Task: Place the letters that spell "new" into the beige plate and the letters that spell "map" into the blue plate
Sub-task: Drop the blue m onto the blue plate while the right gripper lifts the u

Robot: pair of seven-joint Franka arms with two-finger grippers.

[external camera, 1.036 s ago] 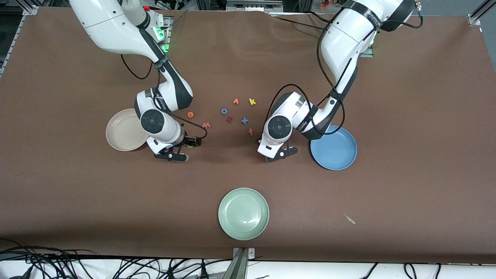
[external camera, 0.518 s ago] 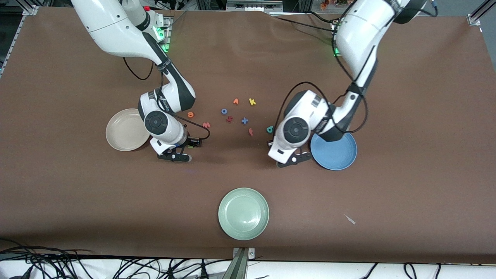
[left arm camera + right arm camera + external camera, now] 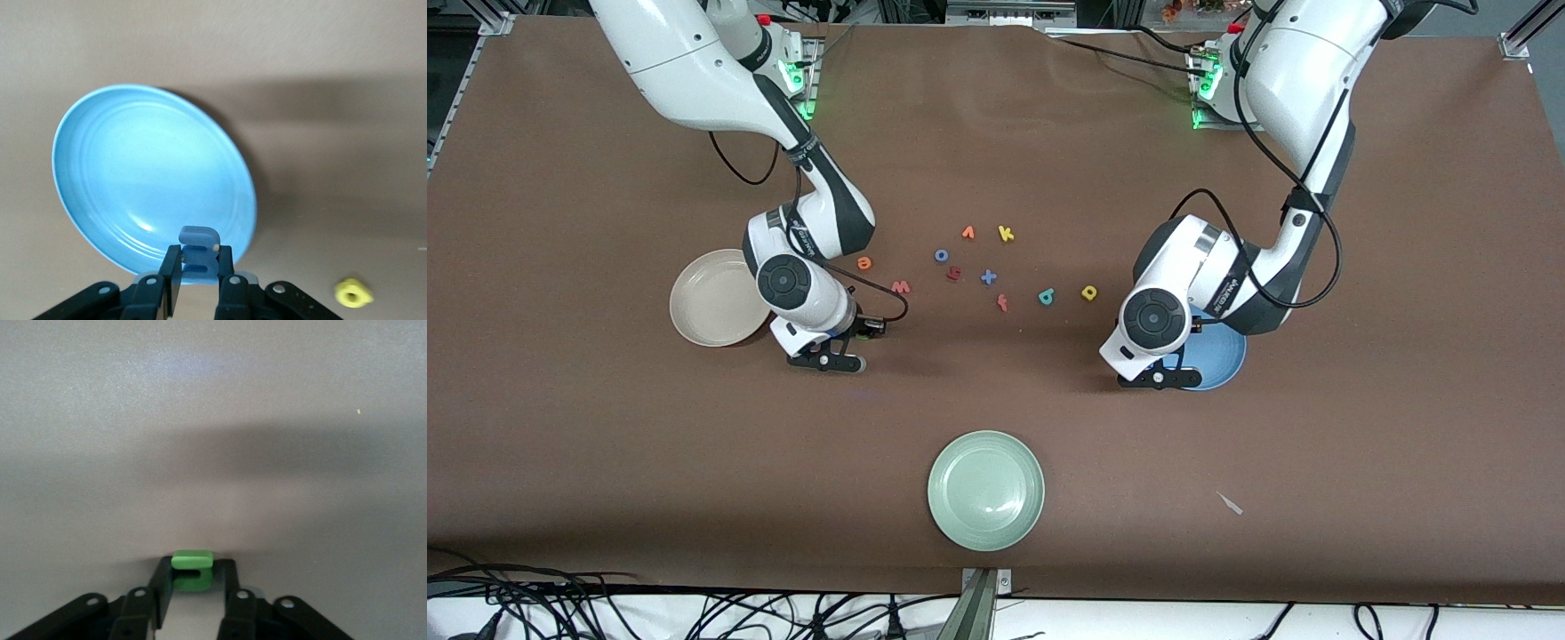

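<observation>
Now left tool [image 3: 198,267] gripping light blue "m" [image 3: 199,243], over blue plate [image 3: 120,167]

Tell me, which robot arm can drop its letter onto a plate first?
Probably the left. The left gripper holds the light blue m right at the blue plate. The right gripper grips the green n over bare table.

Both arms reach down, wrists bent. The right gripper [image 3: 831,360] sits at 9 o'clock from table centre, the left gripper [image 3: 1156,380] at 3 o'clock, both pinched closed.
</observation>
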